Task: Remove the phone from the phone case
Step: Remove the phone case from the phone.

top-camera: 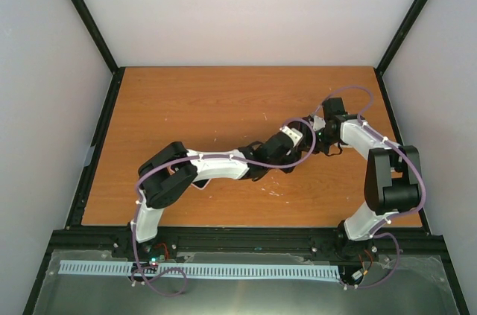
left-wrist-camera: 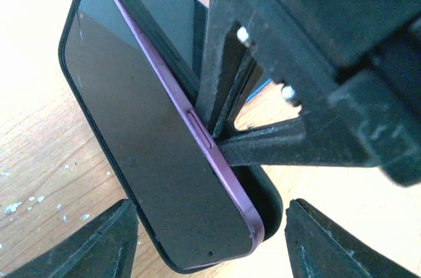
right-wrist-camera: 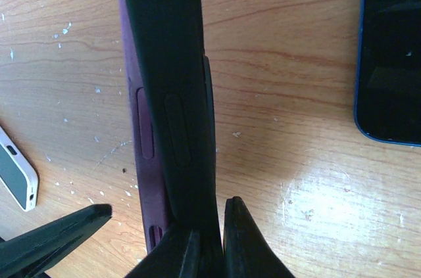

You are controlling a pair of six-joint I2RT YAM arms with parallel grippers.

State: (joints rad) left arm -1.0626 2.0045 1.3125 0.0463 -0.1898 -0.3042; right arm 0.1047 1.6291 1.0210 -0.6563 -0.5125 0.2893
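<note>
Nearest to us, in the left wrist view, the left gripper (left-wrist-camera: 212, 209) stood released. Its two fingers were spread wide and the near short end of the phone (left-wrist-camera: 151, 140) lay between them, touching neither as far as we could see. From there the long axis of the phone ran away from these jaws, forward and toward their left side. The dark screen faced the left finger's side and the purple edge faced the right finger's side.

The phone case (left-wrist-camera: 271, 200) sat behind that purple edge. Along this side the phone seemed already lifted out of the case wall, while the far end was held in it (we judged this from the black rim around the far corner).

A little beyond, the right gripper (left-wrist-camera: 214, 135) came in from the right of the left jaws. Its fingers met at the case wall beside the side button, so we judged it clenched on the phone case and not on the phone.

Both arms were at the object, but the left jaws were the free ones. We think the coming move needs them to close on the phone's end and draw it back along its long axis.

Farthest from the left jaws, a second phone (left-wrist-camera: 172, 15) lay on the table (left-wrist-camera: 39, 160).
</note>
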